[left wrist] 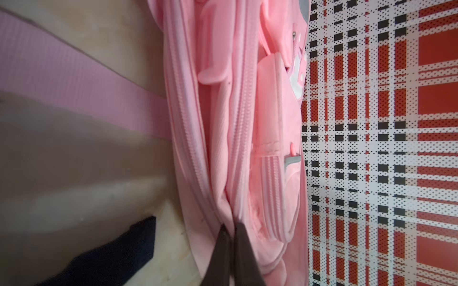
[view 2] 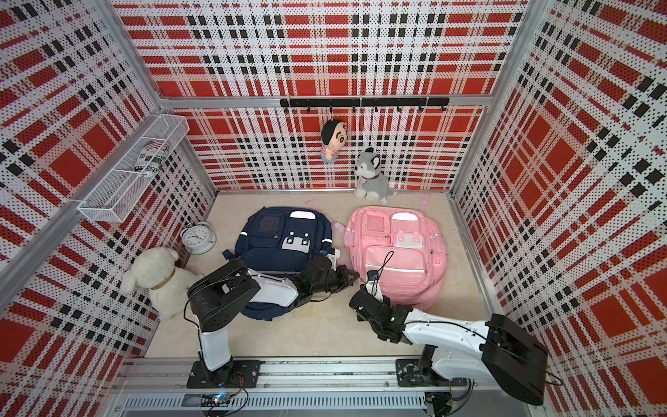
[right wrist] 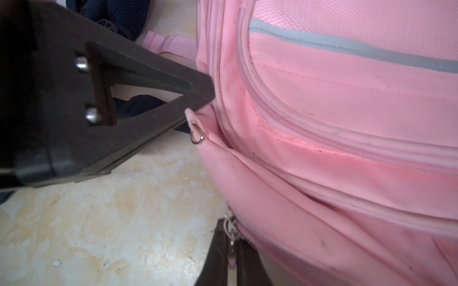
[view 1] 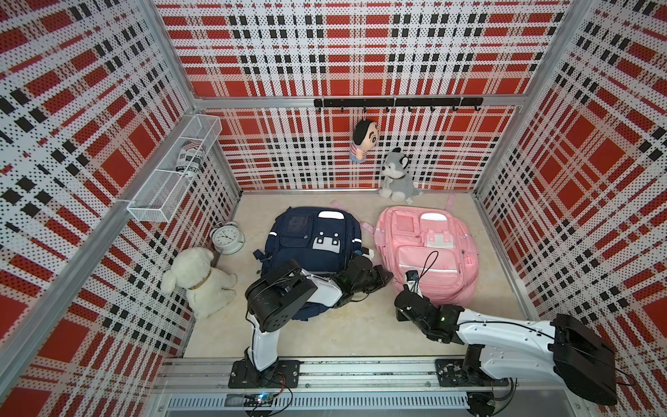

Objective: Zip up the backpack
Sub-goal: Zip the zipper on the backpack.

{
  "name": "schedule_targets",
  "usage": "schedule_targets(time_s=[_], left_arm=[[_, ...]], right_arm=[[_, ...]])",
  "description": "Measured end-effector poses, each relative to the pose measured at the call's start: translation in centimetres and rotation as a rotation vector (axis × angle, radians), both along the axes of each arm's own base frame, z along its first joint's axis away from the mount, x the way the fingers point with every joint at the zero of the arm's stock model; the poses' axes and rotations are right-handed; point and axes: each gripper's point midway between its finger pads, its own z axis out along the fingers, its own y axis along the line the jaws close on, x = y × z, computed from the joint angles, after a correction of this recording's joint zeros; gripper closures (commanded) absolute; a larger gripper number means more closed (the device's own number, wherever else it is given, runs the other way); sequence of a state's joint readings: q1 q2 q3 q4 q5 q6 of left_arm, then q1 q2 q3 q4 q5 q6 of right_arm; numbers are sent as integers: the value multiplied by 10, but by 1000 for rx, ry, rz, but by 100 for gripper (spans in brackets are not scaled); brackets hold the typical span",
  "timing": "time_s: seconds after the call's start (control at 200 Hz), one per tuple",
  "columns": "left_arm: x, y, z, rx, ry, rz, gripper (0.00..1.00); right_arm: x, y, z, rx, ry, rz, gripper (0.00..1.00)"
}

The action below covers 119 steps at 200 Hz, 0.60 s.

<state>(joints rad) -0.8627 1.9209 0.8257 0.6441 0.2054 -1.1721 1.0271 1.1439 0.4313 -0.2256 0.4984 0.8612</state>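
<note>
Clamped tight between my right fingers [right wrist: 224, 245] sits the small metal zipper pull [right wrist: 231, 230] of the soft pink fabric backpack [right wrist: 347, 111], lying flat on the beige marbled desk [right wrist: 124, 210]; my left fingers [left wrist: 224, 237], closed too, pinch its limp side fabric, which I judge light and floppy, needing tension.

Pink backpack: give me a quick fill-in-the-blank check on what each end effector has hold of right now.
1. The left end effector is pinching the pink backpack's ___.
2. The right end effector is ___ on the zipper pull.
3. The other backpack, which the left arm reaches across, is ___ in colour.
Missing words: fabric; shut; navy.
</note>
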Motion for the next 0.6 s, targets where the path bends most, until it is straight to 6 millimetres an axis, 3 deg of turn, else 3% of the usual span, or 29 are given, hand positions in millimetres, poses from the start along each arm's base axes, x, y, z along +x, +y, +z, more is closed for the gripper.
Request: schedule_targets(time_s=[0.596], left_arm=[[1,7,8,-23,0,-19,100]], right_arm=[[-6,1,15,55,-3,25,100]])
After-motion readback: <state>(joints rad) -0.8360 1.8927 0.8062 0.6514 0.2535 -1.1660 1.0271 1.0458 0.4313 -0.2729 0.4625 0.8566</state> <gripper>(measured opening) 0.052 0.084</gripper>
